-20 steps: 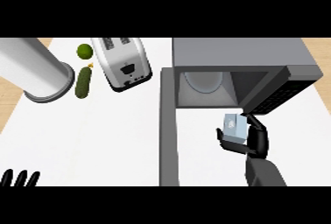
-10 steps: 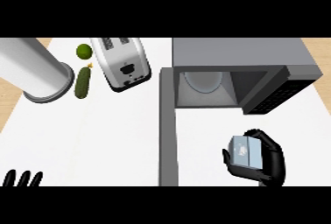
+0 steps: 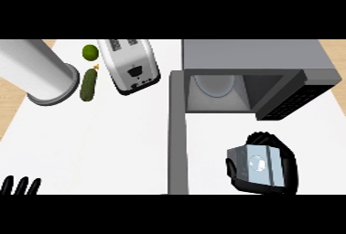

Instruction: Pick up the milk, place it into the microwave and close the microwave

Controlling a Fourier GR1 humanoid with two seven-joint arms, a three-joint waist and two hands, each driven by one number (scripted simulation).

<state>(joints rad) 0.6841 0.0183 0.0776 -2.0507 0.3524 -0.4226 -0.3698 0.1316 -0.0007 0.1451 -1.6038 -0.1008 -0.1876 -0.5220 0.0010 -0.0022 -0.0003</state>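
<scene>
Left hand [image 3: 20,185]: black, at the lower-left edge, about 8 o'clock of the view; fingers straight and up, holding nothing, at rest.
Cylinder [image 3: 35,71]: tall white-grey cylinder lying across the upper-left corner, about 10 o'clock.
Cucumber [image 3: 89,85]: dark green, elongated, just beside the cylinder's rim on its right.
Lime [image 3: 90,52]: small round green fruit at 12 o'clock of the cucumber, near the toaster.
Toaster [image 3: 129,65]: silver two-slot metal toaster, tilted, right of the cucumber, well apart from the microwave.
Counter [image 3: 101,137]: white top, carrying all of the above.
Microwave door [image 3: 178,132]: grey, swung open, running as a long band from the microwave's left corner down toward 6 o'clock; it stands between the left side of the counter and the milk.
Microwave [image 3: 256,57]: grey box at 1 o'clock, cavity open, a pale round plate [image 3: 215,86] inside.
Milk [image 3: 257,163]: small grey-white carton with a round cap, at 5 o'clock, outside the cavity and below it.
Right hand [image 3: 282,157]: black, fingers and thumb curled round the milk, holding it.
</scene>
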